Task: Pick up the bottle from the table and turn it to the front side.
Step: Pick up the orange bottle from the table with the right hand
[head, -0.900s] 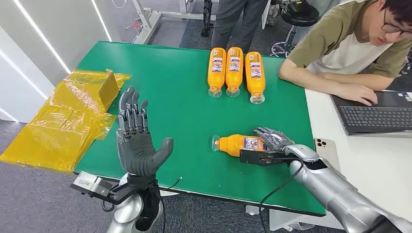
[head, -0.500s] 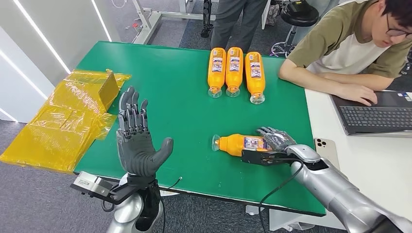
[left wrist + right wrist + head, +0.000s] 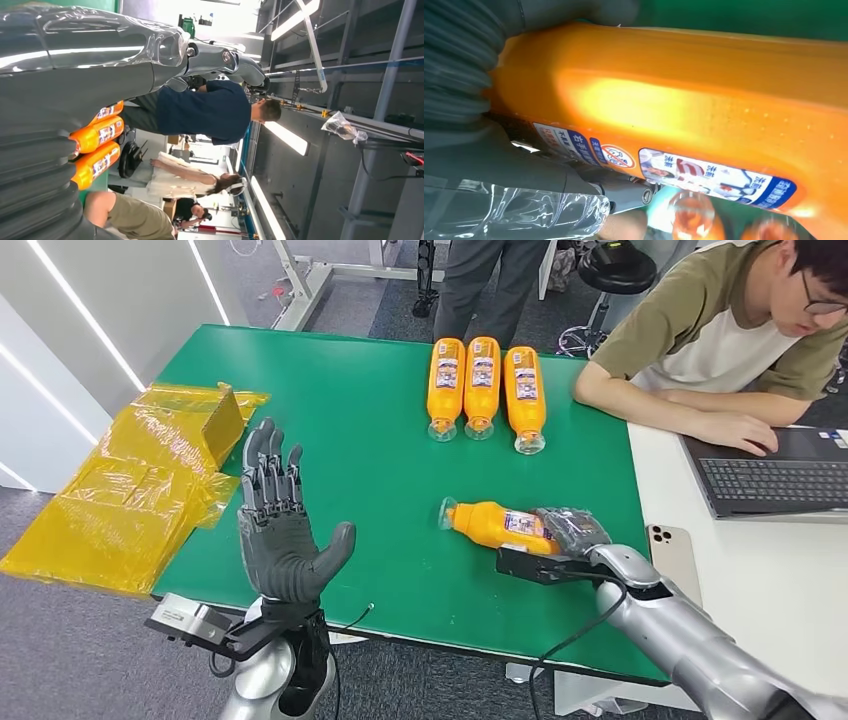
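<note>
Right hand fingers wrapped around the lying bottle; left hand fingers spread, empty.

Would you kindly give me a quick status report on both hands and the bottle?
Right hand grips the orange bottle, still lying on the green table. Left hand open, raised. Nothing in the way.

Green desk carried three orange bottles side by side at its far edge, caps toward the robot. One more orange bottle lay on its side near the front. Yellow plastic wrap draped over the left edge.
</note>
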You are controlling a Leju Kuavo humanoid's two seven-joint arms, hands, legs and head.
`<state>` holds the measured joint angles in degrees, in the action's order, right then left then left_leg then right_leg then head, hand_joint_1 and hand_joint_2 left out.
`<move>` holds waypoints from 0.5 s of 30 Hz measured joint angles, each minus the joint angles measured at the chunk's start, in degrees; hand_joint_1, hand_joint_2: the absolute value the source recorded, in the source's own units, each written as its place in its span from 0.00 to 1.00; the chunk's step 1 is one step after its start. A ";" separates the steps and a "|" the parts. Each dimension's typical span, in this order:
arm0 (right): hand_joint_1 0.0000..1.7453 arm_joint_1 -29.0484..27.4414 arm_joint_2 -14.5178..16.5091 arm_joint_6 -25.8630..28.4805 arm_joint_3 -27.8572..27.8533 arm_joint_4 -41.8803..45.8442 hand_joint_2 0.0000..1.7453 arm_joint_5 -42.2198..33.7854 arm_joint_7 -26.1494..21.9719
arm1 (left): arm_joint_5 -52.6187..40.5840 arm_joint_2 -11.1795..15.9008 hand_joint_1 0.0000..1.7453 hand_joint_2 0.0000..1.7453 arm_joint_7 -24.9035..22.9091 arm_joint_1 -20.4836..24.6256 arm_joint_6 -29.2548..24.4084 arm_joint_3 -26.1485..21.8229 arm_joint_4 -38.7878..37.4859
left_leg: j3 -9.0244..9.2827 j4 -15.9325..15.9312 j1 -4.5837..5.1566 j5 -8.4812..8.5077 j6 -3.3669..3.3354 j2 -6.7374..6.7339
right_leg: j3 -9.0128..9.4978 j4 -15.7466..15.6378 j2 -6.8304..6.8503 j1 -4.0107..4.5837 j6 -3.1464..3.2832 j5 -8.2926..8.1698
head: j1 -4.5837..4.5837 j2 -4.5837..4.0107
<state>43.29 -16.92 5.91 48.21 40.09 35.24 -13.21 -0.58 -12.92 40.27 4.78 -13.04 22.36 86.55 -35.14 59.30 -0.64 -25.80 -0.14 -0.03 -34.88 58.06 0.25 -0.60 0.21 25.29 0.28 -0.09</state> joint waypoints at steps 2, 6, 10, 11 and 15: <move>1.00 -2.02 0.90 5.01 -1.80 0.91 1.00 -1.29 -0.09 | -0.15 -0.01 0.00 1.00 0.01 -0.01 -0.42 -0.02 0.00 | -0.02 -0.01 0.00 0.00 0.00 0.01 | -0.02 0.00 0.01 0.01 0.01 0.01 | 0.00 0.00; 1.00 -5.48 2.86 11.28 -5.70 2.95 1.00 -3.00 -0.32 | -0.50 -0.02 0.00 1.00 0.00 -0.02 -1.10 -0.04 0.00 | -0.04 -0.03 -0.01 -0.02 0.02 0.00 | -0.07 0.01 0.00 0.02 0.01 0.04 | 0.00 0.00; 1.00 -11.32 6.13 22.03 -10.80 7.83 1.00 -7.17 -3.64 | -0.61 -0.05 0.00 1.00 0.01 -0.02 -2.10 -0.06 0.00 | -0.08 -0.05 -0.04 -0.01 0.03 0.13 | -0.07 0.01 0.14 0.05 0.00 0.09 | 0.01 0.00; 1.00 -13.11 7.17 24.68 -12.26 9.47 1.00 -8.04 -4.92 | -0.61 -0.06 0.00 1.00 0.00 -0.01 -2.38 -0.06 0.00 | -0.08 -0.06 -0.05 -0.02 0.03 0.12 | -0.08 0.02 0.12 0.06 0.02 0.10 | 0.01 0.00; 1.00 -19.85 11.05 30.99 -16.47 15.94 1.00 -10.64 -10.31 | -0.55 -0.07 0.00 1.00 -0.01 -0.01 -3.03 -0.06 0.00 | -0.10 -0.08 -0.05 -0.02 0.04 0.13 | -0.12 0.02 0.13 0.06 0.07 0.17 | -0.01 0.00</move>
<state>23.44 -5.87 36.90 31.74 56.03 24.59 -23.51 -1.13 -12.98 40.27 4.76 -16.08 22.30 86.55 -35.24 59.23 -0.69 -25.82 -0.10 0.09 -35.00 58.08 0.37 -0.54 0.28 25.46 0.28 -0.09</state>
